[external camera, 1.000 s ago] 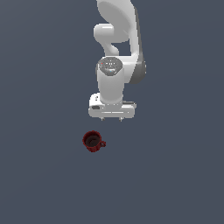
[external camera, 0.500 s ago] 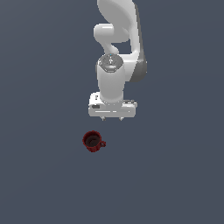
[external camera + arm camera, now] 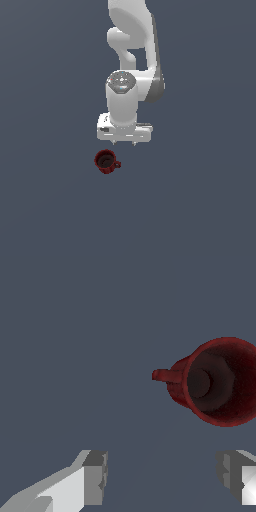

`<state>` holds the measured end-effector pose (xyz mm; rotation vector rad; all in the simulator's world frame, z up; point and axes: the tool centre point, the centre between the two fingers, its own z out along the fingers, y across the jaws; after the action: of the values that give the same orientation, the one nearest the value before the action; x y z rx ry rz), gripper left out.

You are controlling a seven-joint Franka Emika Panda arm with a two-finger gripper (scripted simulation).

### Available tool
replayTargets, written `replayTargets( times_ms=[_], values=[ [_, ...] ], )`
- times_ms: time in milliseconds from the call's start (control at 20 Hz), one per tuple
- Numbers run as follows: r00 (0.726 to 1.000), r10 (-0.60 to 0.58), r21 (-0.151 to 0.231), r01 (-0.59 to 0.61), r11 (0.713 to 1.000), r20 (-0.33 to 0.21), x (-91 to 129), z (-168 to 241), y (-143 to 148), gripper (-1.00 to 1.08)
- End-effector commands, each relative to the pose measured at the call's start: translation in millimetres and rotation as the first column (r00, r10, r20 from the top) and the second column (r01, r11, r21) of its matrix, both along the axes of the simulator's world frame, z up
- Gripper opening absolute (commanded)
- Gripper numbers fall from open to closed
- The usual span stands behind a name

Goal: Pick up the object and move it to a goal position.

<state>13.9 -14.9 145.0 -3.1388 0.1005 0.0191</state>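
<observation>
One mug (image 3: 106,161) is in sight, dark red, with a single loop handle (image 3: 162,375) on its side. One robot arm (image 3: 131,65) is present, white, ending in one claw (image 3: 162,478). That claw has two fingers (image 3: 95,477), both visible in the wrist view with a wide gap between them. One table (image 3: 45,200), plain grey-blue, carries the mug.

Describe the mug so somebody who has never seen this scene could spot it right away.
Start at the white robot arm over the plain grey floor and follow it down to the open gripper. Just below it, toward the exterior view's left, stands the mug, untouched. It is small, dark red, dark inside, with a side loop handle, the only coloured thing there.
</observation>
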Motion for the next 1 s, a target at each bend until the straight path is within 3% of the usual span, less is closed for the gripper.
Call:
replayTargets(
  times_ms=[0, 450, 950],
  values=[
    [1.000, -0.013, -0.008, 0.013, 1.000, 0.004, 10, -8, -8, 0.68],
    [0.998, -0.052, -0.035, 0.053, 0.998, 0.018, 43, -35, -35, 0.68],
    [0.998, -0.061, -0.041, 0.061, 0.997, 0.020, 49, -43, -41, 0.68]
  ],
)
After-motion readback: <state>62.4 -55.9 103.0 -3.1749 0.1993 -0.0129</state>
